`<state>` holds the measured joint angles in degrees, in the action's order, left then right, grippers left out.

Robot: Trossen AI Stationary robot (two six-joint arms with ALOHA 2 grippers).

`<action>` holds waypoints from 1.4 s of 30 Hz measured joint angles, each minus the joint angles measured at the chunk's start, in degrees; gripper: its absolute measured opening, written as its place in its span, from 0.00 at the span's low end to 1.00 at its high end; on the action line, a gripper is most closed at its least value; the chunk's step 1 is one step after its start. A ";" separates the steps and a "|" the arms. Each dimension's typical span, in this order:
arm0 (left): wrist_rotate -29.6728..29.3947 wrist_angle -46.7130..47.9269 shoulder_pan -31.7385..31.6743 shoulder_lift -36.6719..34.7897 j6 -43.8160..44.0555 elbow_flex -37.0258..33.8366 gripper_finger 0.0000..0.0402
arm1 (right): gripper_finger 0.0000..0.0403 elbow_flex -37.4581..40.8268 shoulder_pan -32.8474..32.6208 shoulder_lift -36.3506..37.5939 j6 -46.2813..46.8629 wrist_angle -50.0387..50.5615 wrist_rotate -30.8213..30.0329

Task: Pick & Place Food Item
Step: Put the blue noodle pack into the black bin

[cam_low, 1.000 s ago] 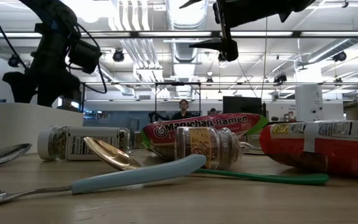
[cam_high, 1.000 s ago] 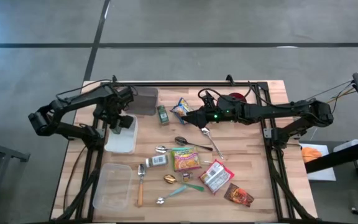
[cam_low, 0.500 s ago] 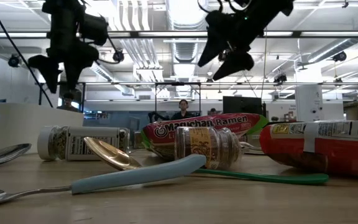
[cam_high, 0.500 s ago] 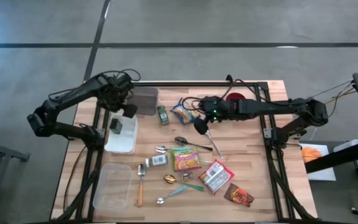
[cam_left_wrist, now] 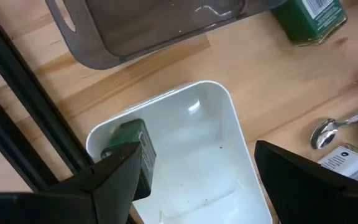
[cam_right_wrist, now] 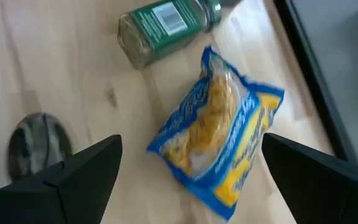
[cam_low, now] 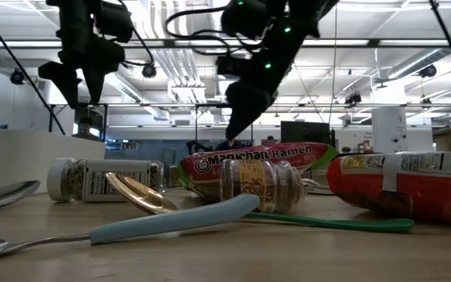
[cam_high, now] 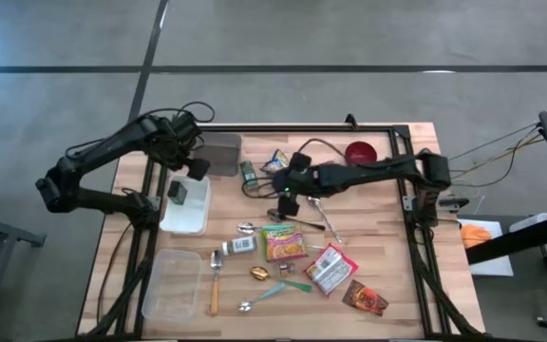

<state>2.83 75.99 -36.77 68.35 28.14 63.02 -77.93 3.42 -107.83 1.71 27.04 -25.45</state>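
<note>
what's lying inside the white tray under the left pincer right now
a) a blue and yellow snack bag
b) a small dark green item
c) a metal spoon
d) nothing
b: the left wrist view shows a small dark green item lying at one end of the white tray, seen between the open fingers of the left pincer.

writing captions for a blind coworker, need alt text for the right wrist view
A blue and yellow snack bag lies on the wooden table, framed between the right gripper's two open dark fingers. A green-labelled spice jar lies on its side beyond the bag, and a spoon bowl shows at one edge.
</note>
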 joint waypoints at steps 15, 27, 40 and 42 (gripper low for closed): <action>0.00 0.07 0.09 -3.05 -0.46 -0.04 0.79 | 0.95 -1.27 -0.42 -9.75 -5.86 -2.97 -4.71; 0.00 0.09 0.09 -3.04 -0.72 -0.09 0.79 | 0.95 -1.18 0.97 -12.05 -6.78 -4.81 -6.39; 0.02 0.13 0.09 -3.04 -0.70 -0.09 0.79 | 0.47 -1.12 2.67 -12.07 -6.57 -6.20 -9.12; 0.02 0.13 0.09 -3.04 -0.68 -0.09 0.79 | 0.39 -1.09 2.88 -12.07 -6.44 -6.20 -9.16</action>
<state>2.85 76.12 -36.69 65.32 27.46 62.94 -79.02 6.30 -119.90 -4.74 20.84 -34.61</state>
